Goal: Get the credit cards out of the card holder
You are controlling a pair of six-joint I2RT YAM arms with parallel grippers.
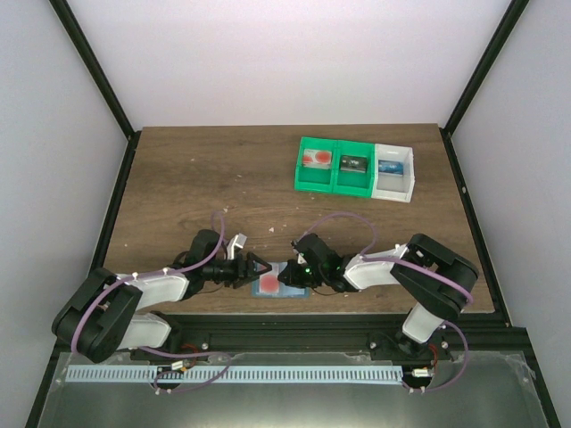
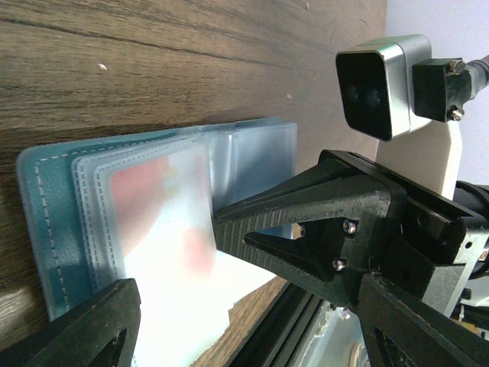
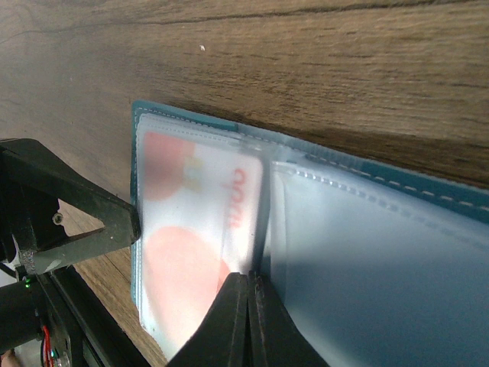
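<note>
The light-blue card holder (image 1: 282, 295) lies open near the table's front edge, between my two grippers. In the right wrist view its left pocket panel (image 3: 141, 122) holds a white credit card (image 3: 191, 229) with red marks. The right panel (image 3: 382, 260) looks empty. My right gripper (image 3: 252, 277) is shut, its tips pinched on the card's edge beside the centre fold. My left gripper (image 2: 176, 260) is open, one finger (image 2: 290, 222) lying across the holder (image 2: 46, 199) and the other (image 2: 84, 321) beyond its near side. The card (image 2: 160, 206) shows blurred between them.
At the back right stand two green bins (image 1: 332, 166) and a white bin (image 1: 395, 171), each with a card inside. The table's front edge and black rail (image 1: 312, 319) run just in front of the holder. The right wrist camera (image 2: 382, 84) hangs close to my left gripper.
</note>
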